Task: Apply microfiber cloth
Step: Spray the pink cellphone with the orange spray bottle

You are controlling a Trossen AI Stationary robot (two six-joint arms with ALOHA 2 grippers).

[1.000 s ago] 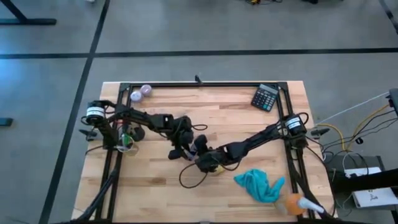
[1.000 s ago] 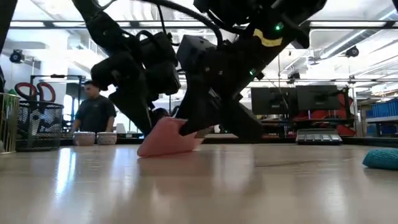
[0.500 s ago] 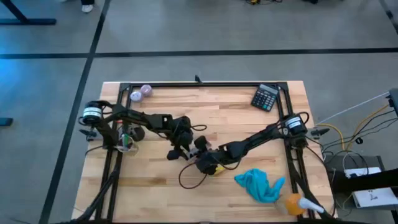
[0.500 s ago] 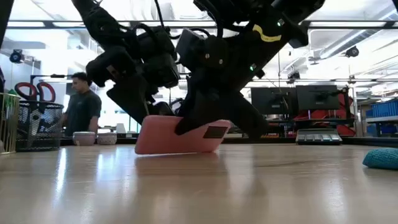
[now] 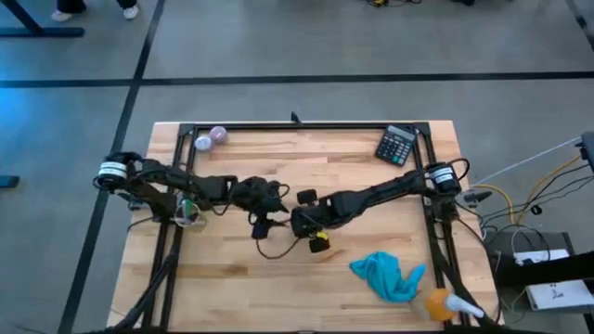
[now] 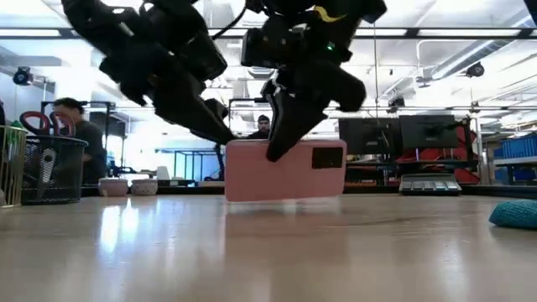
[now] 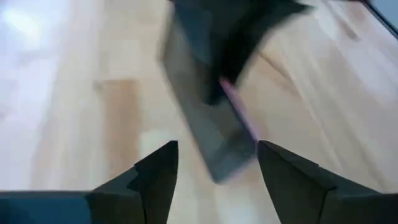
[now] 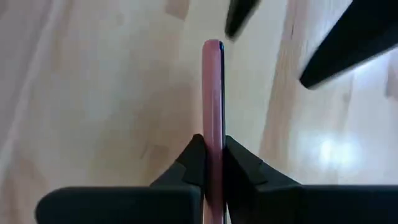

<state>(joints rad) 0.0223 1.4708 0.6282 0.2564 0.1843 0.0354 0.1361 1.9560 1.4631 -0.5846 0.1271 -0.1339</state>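
A phone [image 6: 285,172] in a pink case is held upright just above the table, near its middle, its pink back toward the near edge. My right gripper [image 6: 284,149] is shut on it from above. In the left wrist view the phone's dark screen [image 7: 208,127] shows ahead of my left gripper [image 7: 217,146], which is open just to the phone's left [image 5: 263,211] and touches nothing. The teal microfiber cloth [image 5: 385,276] lies crumpled near the table's front right, away from both grippers. My right gripper pinches the phone between its two fingers at the upper long edge [image 8: 213,118], one finger on the pink back [image 6: 278,151] and one on the screen side. The fingers slant down from above. The phone stays upright, its lower long edge [image 6: 285,198] a little above the table top.
An orange spray bottle [image 5: 441,303] lies at the front right corner beside the cloth. A calculator [image 5: 396,145] sits at the far right and two small round things [image 5: 209,139] at the far left. A loose cable [image 5: 278,250] curls near the phone. People stand beyond the table.
The phone has swung from a low slant, one edge on the table, to upright, lifted just off the table, and has shifted toward the table's right with my right gripper. My left gripper has drawn back from it toward the table's left.
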